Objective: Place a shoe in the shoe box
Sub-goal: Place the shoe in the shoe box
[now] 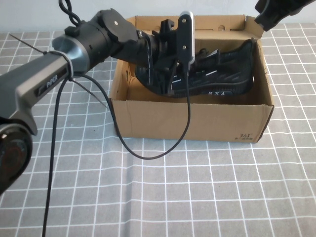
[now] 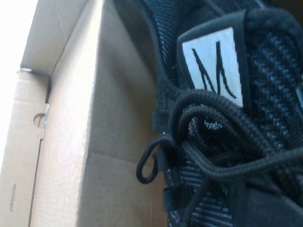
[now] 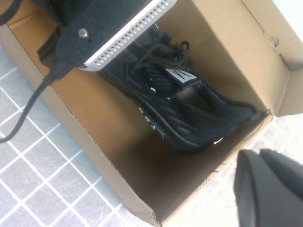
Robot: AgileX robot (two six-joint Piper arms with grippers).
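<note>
In the high view, nearest you is the left arm (image 1: 44, 89), reaching from the checked tablecloth (image 1: 197, 197) over the left wall of the shoe box (image 1: 197, 121); its cable (image 1: 183, 133) hangs down the box's front wall. The left gripper (image 1: 170, 74) is down inside the box at the shoe (image 1: 222, 74), which lies inside along the back wall. Its jaws are narrowed right down, but you cannot tell whether they pinch any of the shoe. The right gripper (image 1: 271, 15) sits just beyond the box's back right corner, jaws closed on nothing. In the left wrist view, the shoe's laces (image 2: 199, 151) and white tongue label (image 2: 215, 64) sit right against the camera, beside a cardboard wall. In the right wrist view, the shoe lies inside the box, apart from the right gripper.
</note>
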